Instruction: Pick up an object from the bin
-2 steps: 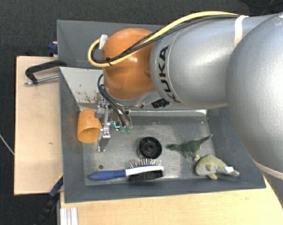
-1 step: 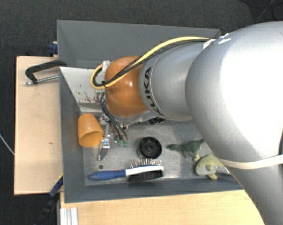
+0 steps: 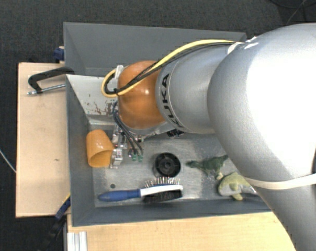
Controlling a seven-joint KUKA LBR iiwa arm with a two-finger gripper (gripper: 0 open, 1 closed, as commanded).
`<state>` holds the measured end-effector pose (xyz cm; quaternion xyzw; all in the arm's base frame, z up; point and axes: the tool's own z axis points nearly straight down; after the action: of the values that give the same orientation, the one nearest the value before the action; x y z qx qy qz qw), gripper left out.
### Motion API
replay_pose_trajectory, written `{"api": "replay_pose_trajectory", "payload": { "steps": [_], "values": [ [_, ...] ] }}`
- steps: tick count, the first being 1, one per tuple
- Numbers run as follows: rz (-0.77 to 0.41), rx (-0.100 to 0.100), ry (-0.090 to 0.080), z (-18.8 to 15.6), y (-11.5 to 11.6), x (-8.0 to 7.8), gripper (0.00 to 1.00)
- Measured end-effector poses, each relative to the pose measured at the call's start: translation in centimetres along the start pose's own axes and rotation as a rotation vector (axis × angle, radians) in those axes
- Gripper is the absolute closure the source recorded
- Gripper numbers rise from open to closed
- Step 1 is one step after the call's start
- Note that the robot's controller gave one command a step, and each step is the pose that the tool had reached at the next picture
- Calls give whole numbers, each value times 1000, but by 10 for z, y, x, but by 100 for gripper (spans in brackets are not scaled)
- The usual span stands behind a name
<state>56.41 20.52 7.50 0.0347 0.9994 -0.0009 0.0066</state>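
Gripper [image 3: 117, 155] sits low at left-centre of the frame, touching or just beside the right end of an orange plastic cup [image 3: 99, 148]. The cup lies on its side by the left wall of the grey metal bin [image 3: 147, 41]. Spread or clenched: cannot tell, as the orange wrist cover and cables hide most of it. Nothing visibly held. Cup is the likeliest target, judged by closeness only.

Risks:
- Cup is round and on its side, so a push from the right would likely roll or slide it into the wall instead of seating it.
- A grip on the thin rim may slip or twist out on the lift.
- The left wall is just beside the cup, so the gripper could hit wall or floor if it goes lower or further left.
- The bin's sloping back wall, pale with reddish specks [image 3: 90, 95], is near the wrist and could get nudged.

Bin contents:
- Cup at left.
- Black round knob-like part [image 3: 167, 164] at lower centre.
- Blue-handled brush with dark bristle head [image 3: 142, 194] along the bottom wall.
- Green toy dinosaur [image 3: 210, 164] at lower right.
- Pale yellow-green soft toy [image 3: 232, 184] just below the dinosaur, beside the arm.

All of these lie apart from the cup. Whether the cup itself holds anything: cannot tell.
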Motion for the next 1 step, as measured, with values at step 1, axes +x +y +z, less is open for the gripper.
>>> {"api": "replay_pose_trajectory", "payload": {
  "steps": [1],
  "values": [
    [4, -1, 7, -21, 3, -9, 100]
  ]
}}
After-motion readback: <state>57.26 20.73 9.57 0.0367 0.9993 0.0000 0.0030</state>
